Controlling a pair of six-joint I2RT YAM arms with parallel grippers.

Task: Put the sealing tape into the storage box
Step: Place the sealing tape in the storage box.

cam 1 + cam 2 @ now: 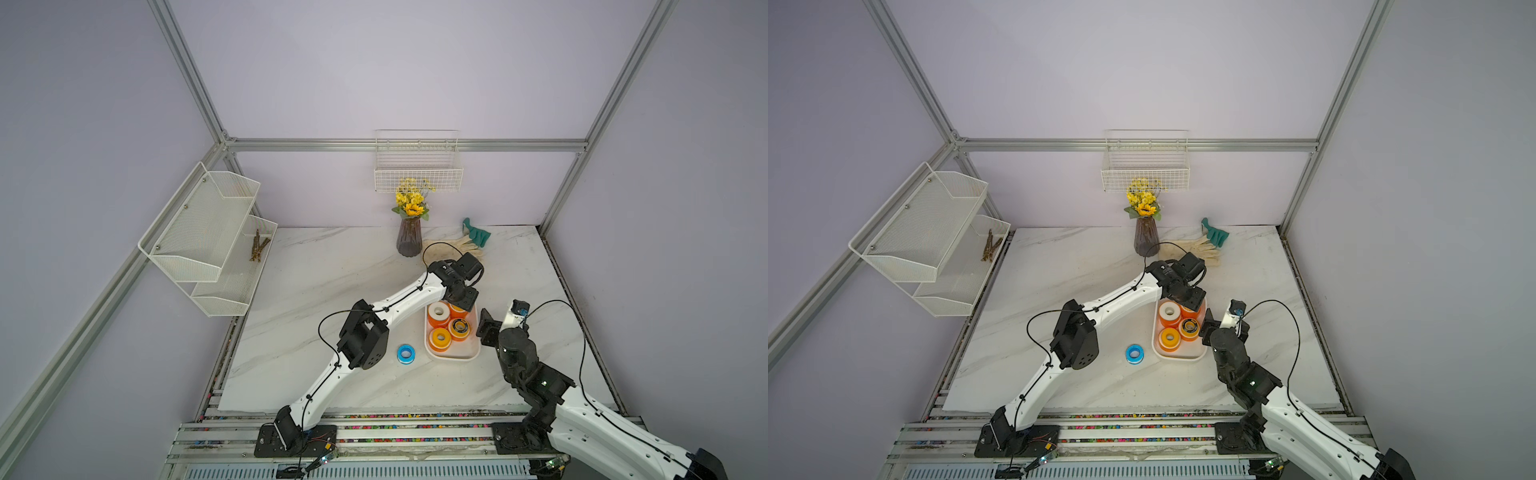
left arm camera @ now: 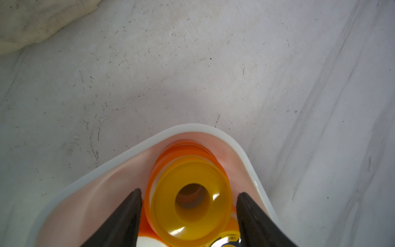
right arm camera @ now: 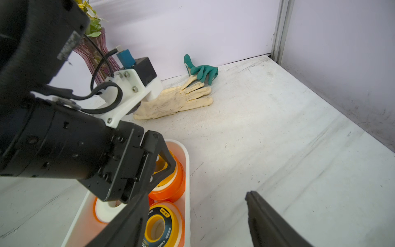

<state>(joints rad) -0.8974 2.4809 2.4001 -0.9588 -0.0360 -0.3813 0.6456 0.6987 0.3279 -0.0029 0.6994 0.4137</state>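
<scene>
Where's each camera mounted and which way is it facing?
Top views: high above the robot's base, looking down over the table toward the back wall; left arm and right arm show.
Left wrist: on the left arm, looking down past the open left gripper at a yellow spool in the storage box.
Right wrist: low beside the storage box, facing the cream glove and back wall; open right gripper and left arm show.
Shared: all show the storage box.

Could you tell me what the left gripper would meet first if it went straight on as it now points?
The left gripper would most likely meet the yellow spool between its open jaws, lying on an orange spool in the storage box; depth is unclear.
</scene>
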